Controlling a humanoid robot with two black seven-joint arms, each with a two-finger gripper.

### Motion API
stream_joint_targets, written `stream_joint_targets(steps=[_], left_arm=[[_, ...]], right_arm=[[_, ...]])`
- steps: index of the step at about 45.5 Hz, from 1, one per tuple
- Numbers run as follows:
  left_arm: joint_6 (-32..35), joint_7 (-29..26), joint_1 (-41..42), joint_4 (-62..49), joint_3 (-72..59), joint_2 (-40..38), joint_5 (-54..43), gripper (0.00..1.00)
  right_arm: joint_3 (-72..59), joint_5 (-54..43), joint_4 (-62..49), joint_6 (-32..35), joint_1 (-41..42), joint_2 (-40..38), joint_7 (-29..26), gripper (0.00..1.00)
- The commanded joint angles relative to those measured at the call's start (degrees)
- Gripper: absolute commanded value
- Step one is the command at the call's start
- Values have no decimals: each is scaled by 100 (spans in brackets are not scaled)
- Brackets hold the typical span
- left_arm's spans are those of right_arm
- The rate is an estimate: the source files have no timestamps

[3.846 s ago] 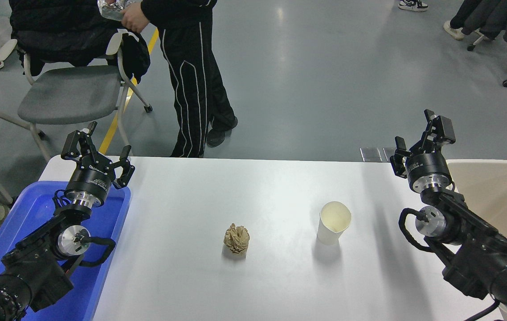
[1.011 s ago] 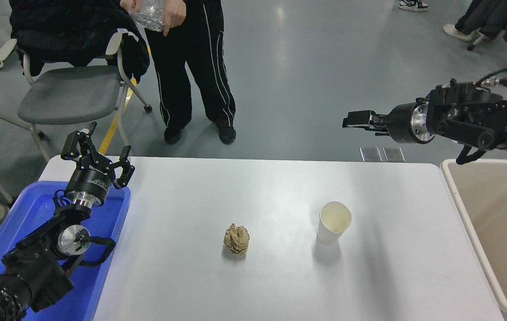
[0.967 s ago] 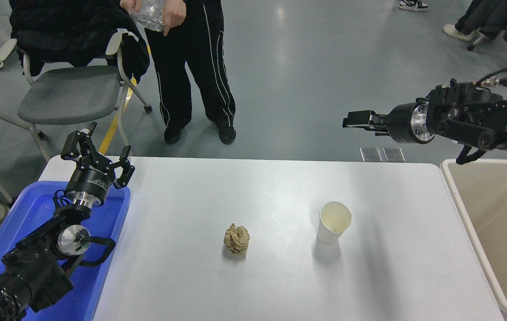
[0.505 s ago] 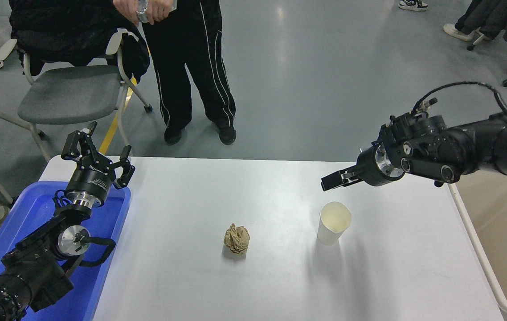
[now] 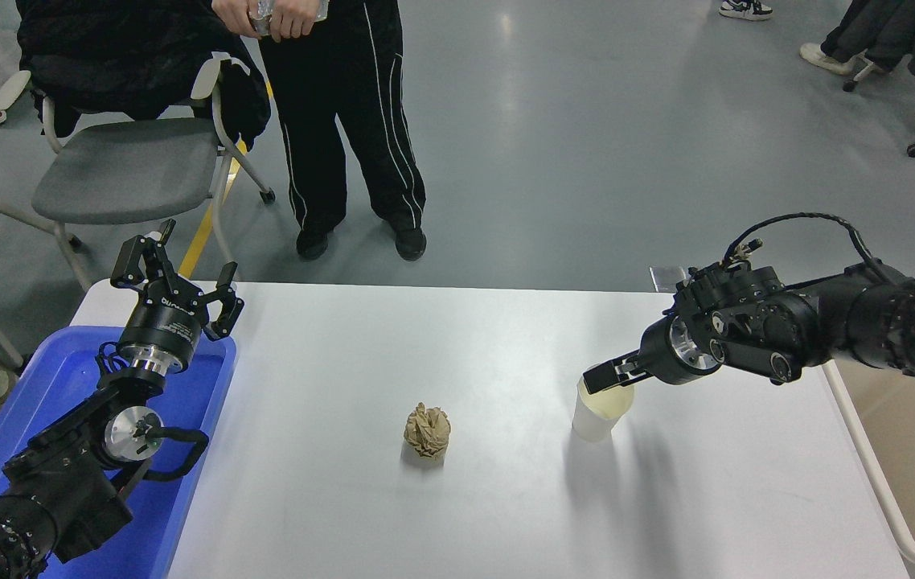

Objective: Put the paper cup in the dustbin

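The paper cup stood upright on the white table, right of the table's middle, its cream inside open to the camera and its shadow falling toward the near edge. The right gripper hung over the far side of the cup's rim, its tip overlapping the rim in the head view; whether it touched the paper could not be told. Its fingers lay nearly in line with the camera, so whether they were apart or together could not be told either. The right arm reached in from the right edge, low over the table, with a black cable looping above its wrist.

To the cup's left, well apart from it, sat a crumpled brown paper ball. At the table's right end stood the beige dustbin, only its near-left rim and part of its inside showing.

At the lower left the left arm was parked over a blue plastic tray, and the left gripper pointed away from the camera with its fingers spread apart, holding nothing.

Beyond the table's far edge a person in black striped trousers stood on the grey floor beside a grey chair draped with dark clothing.
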Motion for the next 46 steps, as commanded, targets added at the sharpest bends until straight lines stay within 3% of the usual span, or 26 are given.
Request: stream_joint_targets(steps=[1,7,16,26,31,46], left_arm=[[0,0,0,0,0,0,0,100],[0,0,0,0,0,0,0,100],[0,0,0,0,0,0,0,100],[0,0,0,0,0,0,0,100],[0,0,0,0,0,0,0,100],[0,0,0,0,0,0,0,100]], right_arm=[[-4,-18,-196,-1,-227,-24,10,99],[-4,-158,-205,-27,-262,-68,27,93],[-13,-352,-223,-247,-341,-68,19,74],[-109,-387,-223,-238,-359,-68,19,21],[-118,-387,-214,-203,-359,-68,27,0],[-92,-308,-223,-221,-350,-112,27,0]])
